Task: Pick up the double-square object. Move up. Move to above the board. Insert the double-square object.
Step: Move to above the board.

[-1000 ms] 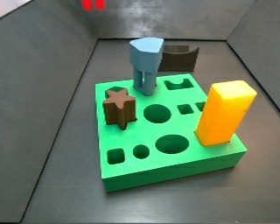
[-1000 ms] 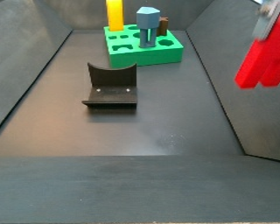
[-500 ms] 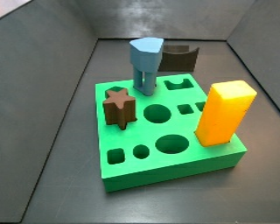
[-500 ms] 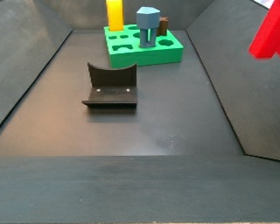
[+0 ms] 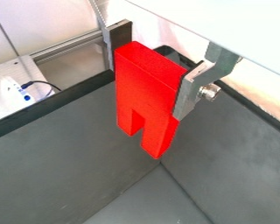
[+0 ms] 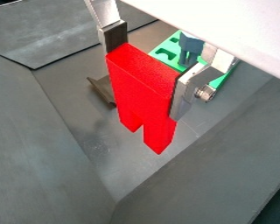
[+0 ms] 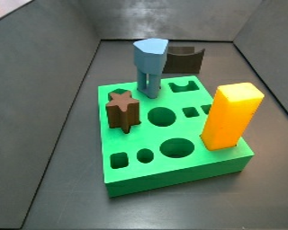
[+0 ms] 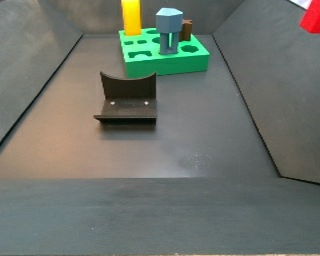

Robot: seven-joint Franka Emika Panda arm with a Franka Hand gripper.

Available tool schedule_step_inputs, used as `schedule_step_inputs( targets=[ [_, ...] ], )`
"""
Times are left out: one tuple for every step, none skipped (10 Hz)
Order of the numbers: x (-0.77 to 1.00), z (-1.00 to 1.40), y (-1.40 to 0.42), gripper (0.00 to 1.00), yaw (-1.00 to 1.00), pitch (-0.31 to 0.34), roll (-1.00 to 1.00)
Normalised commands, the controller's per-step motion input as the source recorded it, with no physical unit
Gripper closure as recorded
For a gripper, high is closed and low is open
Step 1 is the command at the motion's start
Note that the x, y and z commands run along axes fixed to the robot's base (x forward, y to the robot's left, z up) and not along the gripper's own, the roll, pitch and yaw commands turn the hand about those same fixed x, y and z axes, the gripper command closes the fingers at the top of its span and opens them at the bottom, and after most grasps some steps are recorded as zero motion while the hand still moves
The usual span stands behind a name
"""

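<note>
Risen almost out of a side view, my end effector (image 5: pixel 154 86) clamps the small red plastic double-square object (image 5: pixel 146 98); travelling misaligned toward the thick green cutout board (image 7: pixel 171 135) risks jamming it against the tall yellow-orange block (image 7: pixel 230 113).

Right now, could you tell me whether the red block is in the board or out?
Out: the gripper holds the red block high above the floor, apart from the board.

Dark grey floor (image 8: pixel 149 150), sloped grey walls (image 8: pixel 29 50), soft light
</note>
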Motion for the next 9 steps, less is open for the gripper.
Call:
schedule_step_inputs(
  targets=[
    [0.41, 0.05, -1.00, 1.00, -0.61, 0.302, 0.05],
    [0.42, 0.05, -1.00, 1.00, -0.39, 0.266, 0.00],
    [0.43, 0.05, -1.00, 1.00, -0.23, 0.215, -0.07],
    [0.43, 0.05, -1.00, 1.00, -0.13, 0.195, -0.07],
    [0.44, 0.05, -1.00, 1.00, -0.05, 0.171, -0.02],
    [0.44, 0.05, -1.00, 1.00, -0.02, 0.149, -0.02],
    [0.45, 0.06, -1.00, 1.00, -0.01, 0.130, -0.01],
    [0.45, 0.06, -1.00, 1.00, 0.00, 0.123, -0.01],
    [0.46, 0.06, -1.00, 1.00, 0.00, 0.121, 0.00]
  ],
)
